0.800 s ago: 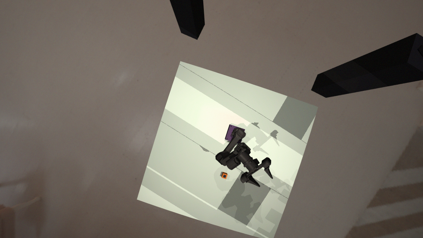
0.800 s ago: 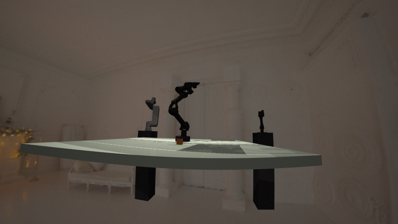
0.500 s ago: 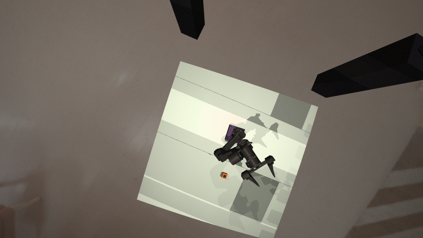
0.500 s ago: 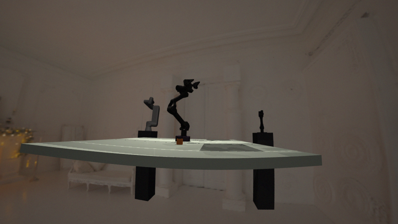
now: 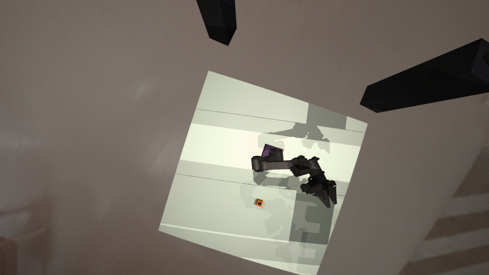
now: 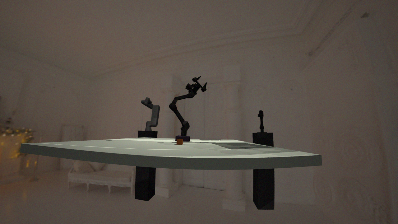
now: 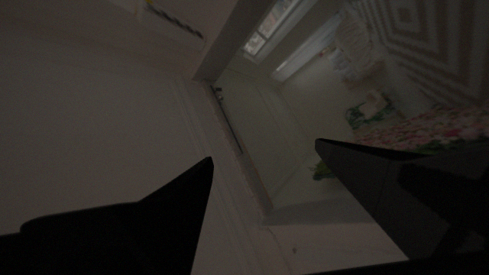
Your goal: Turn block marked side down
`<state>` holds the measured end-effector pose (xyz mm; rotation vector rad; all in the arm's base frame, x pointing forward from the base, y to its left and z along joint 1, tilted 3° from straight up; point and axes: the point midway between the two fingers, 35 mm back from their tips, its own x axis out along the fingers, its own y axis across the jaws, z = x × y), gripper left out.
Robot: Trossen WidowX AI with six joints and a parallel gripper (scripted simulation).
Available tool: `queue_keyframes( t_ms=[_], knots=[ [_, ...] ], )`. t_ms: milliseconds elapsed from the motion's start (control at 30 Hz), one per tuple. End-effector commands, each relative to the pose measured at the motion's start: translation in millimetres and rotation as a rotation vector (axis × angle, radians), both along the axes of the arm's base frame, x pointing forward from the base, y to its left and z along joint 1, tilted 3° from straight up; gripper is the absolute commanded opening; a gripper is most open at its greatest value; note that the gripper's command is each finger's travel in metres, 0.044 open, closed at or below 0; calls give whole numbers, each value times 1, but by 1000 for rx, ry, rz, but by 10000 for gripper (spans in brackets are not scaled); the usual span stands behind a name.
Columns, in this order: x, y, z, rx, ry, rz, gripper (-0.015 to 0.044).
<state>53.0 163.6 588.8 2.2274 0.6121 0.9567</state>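
On the pale desk (image 5: 218, 102), the top view gives you the orange block (image 5: 259, 203) with its dark marked square facing up, well apart from the pincer (image 5: 326, 198). From the exterior view you see what the top view flattens: the pincer (image 6: 201, 82) is raised high above the desk (image 6: 111, 154), spread wide and holding nothing, while the block (image 6: 179, 141) sits just in front of the purple base (image 6: 182, 137). Your wrist view shows only two dark fingertips against a dim room; block and desk are out of frame there.
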Motion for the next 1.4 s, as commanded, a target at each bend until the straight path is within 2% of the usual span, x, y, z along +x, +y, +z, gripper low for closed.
queue_keyframes(
  t_ms=[0,300,467,700,1100,1367],
  knots=[
    [-2,39,-3,-195,-202,-150,440],
    [38,118,-41,-658,-493,-393,440],
    [84,148,-76,-930,-575,-478,440],
    [159,164,-131,-1283,-606,-533,440],
    [271,137,-243,-1812,-528,-375,440],
    [328,71,-342,-2183,-415,-12,440]
  ],
)
